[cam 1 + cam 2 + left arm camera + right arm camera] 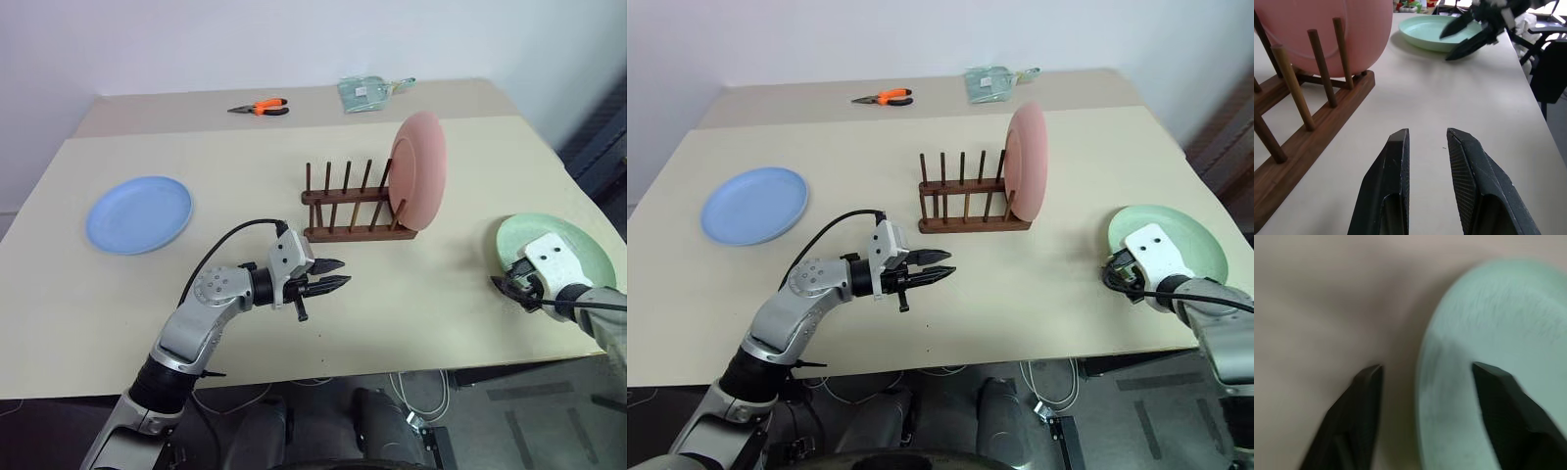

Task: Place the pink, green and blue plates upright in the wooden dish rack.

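Observation:
The pink plate (pixel 419 173) stands upright in the right end of the wooden dish rack (pixel 345 233) at mid-table. Flat on the table at the far left lies the blue plate (pixel 139 213). The green plate (pixel 580 243) lies flat near the table's right edge. My right gripper (pixel 1425 366) is open at the green plate's near-left rim, one finger over the plate and one over the table beside it. My left gripper (pixel 338 275) hovers in front of the rack, pointing right, its fingers (pixel 1396 161) slightly apart with nothing between them.
Orange-handled pliers (pixel 261 107) and a small teal dustpan (pixel 370 92) lie at the table's far side. The rack has several free slots left of the pink plate. The green plate sits close to the table's right and front edges.

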Tool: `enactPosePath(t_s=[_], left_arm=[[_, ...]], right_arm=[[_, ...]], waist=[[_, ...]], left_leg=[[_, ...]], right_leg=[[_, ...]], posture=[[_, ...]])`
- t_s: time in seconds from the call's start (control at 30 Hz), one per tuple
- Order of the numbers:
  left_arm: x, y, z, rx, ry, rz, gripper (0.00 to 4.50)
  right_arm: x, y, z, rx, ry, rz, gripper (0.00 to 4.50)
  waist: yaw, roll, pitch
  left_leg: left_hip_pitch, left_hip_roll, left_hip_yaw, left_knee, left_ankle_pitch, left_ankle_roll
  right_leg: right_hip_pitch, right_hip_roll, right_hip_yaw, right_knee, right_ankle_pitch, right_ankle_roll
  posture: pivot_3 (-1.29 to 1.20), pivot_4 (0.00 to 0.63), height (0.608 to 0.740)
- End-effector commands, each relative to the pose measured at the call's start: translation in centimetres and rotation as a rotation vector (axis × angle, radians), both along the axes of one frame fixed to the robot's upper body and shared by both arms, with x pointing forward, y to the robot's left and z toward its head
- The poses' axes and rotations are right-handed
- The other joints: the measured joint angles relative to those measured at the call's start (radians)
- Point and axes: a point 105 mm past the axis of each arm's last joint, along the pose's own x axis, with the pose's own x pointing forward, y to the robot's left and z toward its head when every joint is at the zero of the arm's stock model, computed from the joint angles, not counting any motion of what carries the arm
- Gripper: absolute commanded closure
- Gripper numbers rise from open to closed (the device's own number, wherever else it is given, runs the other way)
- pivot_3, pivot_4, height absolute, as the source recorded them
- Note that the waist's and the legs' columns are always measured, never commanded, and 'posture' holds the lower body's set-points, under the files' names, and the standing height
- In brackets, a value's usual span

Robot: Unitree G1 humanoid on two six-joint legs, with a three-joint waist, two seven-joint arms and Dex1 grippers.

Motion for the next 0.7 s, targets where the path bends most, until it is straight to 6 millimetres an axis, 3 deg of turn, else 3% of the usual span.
enactPosePath(t_s=[0.03,0.07,0.1,0.13,0.2,0.27,0.3,0.37,0.43,0.5,0.6,0.7], left_arm=[[-0.3,-0.3,0.7,-0.012,-0.033,-0.018,3.32],[-0.3,-0.3,0.7,-0.012,-0.034,-0.016,3.32],[-0.3,-0.3,0.6,-0.011,-0.034,-0.015,3.32],[-0.4,-0.2,0.6,-0.010,-0.034,-0.012,3.32],[-0.4,-0.1,0.6,-0.011,-0.033,-0.001,3.32],[-0.3,0.2,0.6,-0.011,-0.033,0.009,3.32],[-0.3,0.2,0.6,-0.010,-0.033,0.012,3.32],[-0.1,0.5,0.6,-0.009,-0.033,0.024,3.32],[0.1,0.8,0.6,-0.008,-0.034,0.033,3.32],[0.2,1.0,0.6,-0.008,-0.035,0.039,3.32],[0.4,1.3,0.7,-0.012,-0.034,0.048,3.32],[0.5,1.8,0.9,-0.017,-0.033,0.061,3.32]], right_arm=[[0.5,-1.1,0.6,-0.053,-0.026,-0.031,3.75],[0.6,-1.2,0.7,-0.058,-0.030,-0.030,4.24],[0.7,-1.3,0.8,-0.059,-0.033,-0.028,4.45],[0.9,-1.3,1.1,-0.060,-0.047,-0.030,4.45],[2.1,-1.0,3.7,-0.103,-0.164,0.000,4.45],[3.5,0.0,8.3,-0.152,-0.371,0.058,4.45],[3.8,0.3,9.5,-0.154,-0.427,0.070,4.45],[4.6,3.0,15.8,0.042,-0.663,0.129,4.45],[4.1,6.4,22.2,0.313,-0.871,0.243,4.45],[2.8,9.6,26.3,0.551,-0.953,0.399,4.45],[1.0,13.3,28.8,0.803,-0.914,0.606,4.45],[0.1,17.6,28.5,1.021,-0.762,0.761,4.45]], waist=[[0.003,0.000,0.000],[0.003,0.000,0.000],[0.003,-0.001,0.000],[0.002,-0.002,0.000],[0.000,-0.002,0.000],[-0.007,0.000,0.001],[-0.009,0.001,0.002],[-0.011,0.001,0.002],[-0.015,0.004,0.004],[-0.007,0.005,0.004],[0.017,-0.001,0.001],[0.022,-0.003,0.000]], left_leg=[[0.000,0.000,0.000,0.000,0.000,0.000],[0.000,0.000,0.000,0.000,0.000,0.000],[0.000,0.000,0.000,0.000,0.000,0.000],[0.000,0.000,0.000,0.000,0.000,0.000],[0.000,0.000,-0.001,0.000,0.000,0.000],[0.000,0.000,-0.001,0.000,0.000,0.000],[0.000,0.000,0.000,0.000,0.000,0.000],[0.001,0.000,0.000,-0.001,0.000,0.000],[0.001,0.001,0.000,-0.001,0.000,0.000],[0.000,0.001,-0.001,-0.001,0.000,0.000],[-0.002,0.001,-0.010,-0.003,0.000,0.000],[-0.003,0.000,-0.012,-0.002,0.000,0.000]], right_leg=[[0.000,0.000,0.000,0.000,0.000,0.000],[0.000,0.000,0.000,0.000,0.000,0.000],[0.000,0.000,0.000,0.000,0.000,0.000],[0.001,0.000,0.000,0.000,0.000,0.000],[0.001,0.000,-0.001,0.000,0.000,0.000],[0.000,0.000,0.000,0.000,0.000,0.000],[0.000,0.000,0.000,0.000,0.000,0.000],[0.000,0.000,0.000,0.001,0.000,0.000],[-0.001,0.001,0.000,0.001,0.001,0.000],[-0.002,0.001,0.000,0.002,0.002,0.002],[-0.001,0.003,-0.008,0.001,0.004,0.000],[0.000,0.000,-0.008,-0.001,0.003,-0.002]], posture=[[0.00,0.150,0.740],[0.00,0.150,0.740],[0.00,0.150,0.740],[0.00,0.150,0.740],[0.00,0.150,0.740],[0.00,0.150,0.740],[0.00,0.150,0.740],[0.00,0.150,0.740],[0.00,0.150,0.740],[0.00,0.150,0.740],[0.00,0.150,0.740],[0.00,0.150,0.740]])
